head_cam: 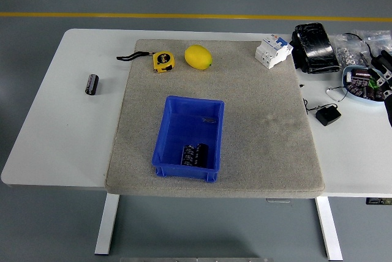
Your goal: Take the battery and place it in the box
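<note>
A blue box [174, 121] stands on the grey mat [263, 127] near its front, with two dark batteries [194, 155] lying in its near end. Another dark battery [92, 84] lies alone on the white table left of the mat. A light-blue bowl [352, 93] holding more batteries sits at the far right. Only a sliver of my right hand [384, 69] shows at the right edge, over that bowl. My left hand is out of view.
A yellow tape measure [162, 61] and a lemon [198, 57] lie at the mat's back. A white circuit breaker [273, 51], a black package [313, 48], clear bags of small parts [358, 43] and a black adapter with cable [328, 116] are at the right.
</note>
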